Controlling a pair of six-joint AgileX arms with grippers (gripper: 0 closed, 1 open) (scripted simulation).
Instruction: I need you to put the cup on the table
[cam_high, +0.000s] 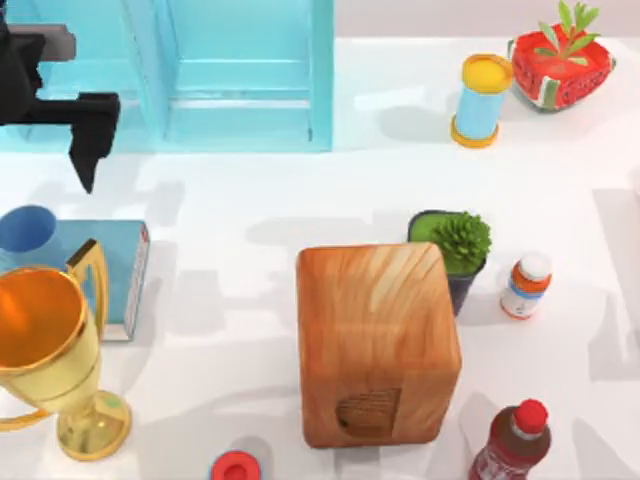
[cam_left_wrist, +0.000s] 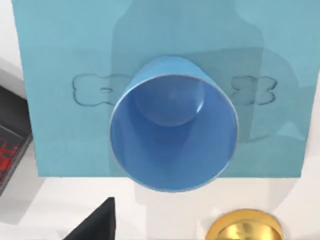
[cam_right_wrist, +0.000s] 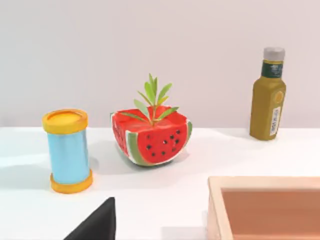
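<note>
The small blue cup (cam_high: 26, 229) stands upright on a teal-blue book (cam_high: 100, 265) at the left side of the white table (cam_high: 250, 200). Seen from the left wrist, the cup (cam_left_wrist: 172, 130) sits straight below the camera with its dark blue inside empty and the book (cam_left_wrist: 60, 60) under it. My left gripper (cam_high: 88, 150) hangs open behind the cup, apart from it, and one black fingertip (cam_left_wrist: 97, 225) shows beside the cup. Of my right gripper, open and parked, one black fingertip (cam_right_wrist: 97, 225) shows in the right wrist view.
A gold trophy (cam_high: 50, 350) stands just in front of the book. A turquoise cabinet (cam_high: 220, 70) is at the back, a large wooden block (cam_high: 375, 340) mid-table with a potted plant (cam_high: 455, 245) behind it. Can (cam_high: 482, 100), watermelon planter (cam_high: 560, 65) and bottles (cam_high: 525, 285) stand at the right.
</note>
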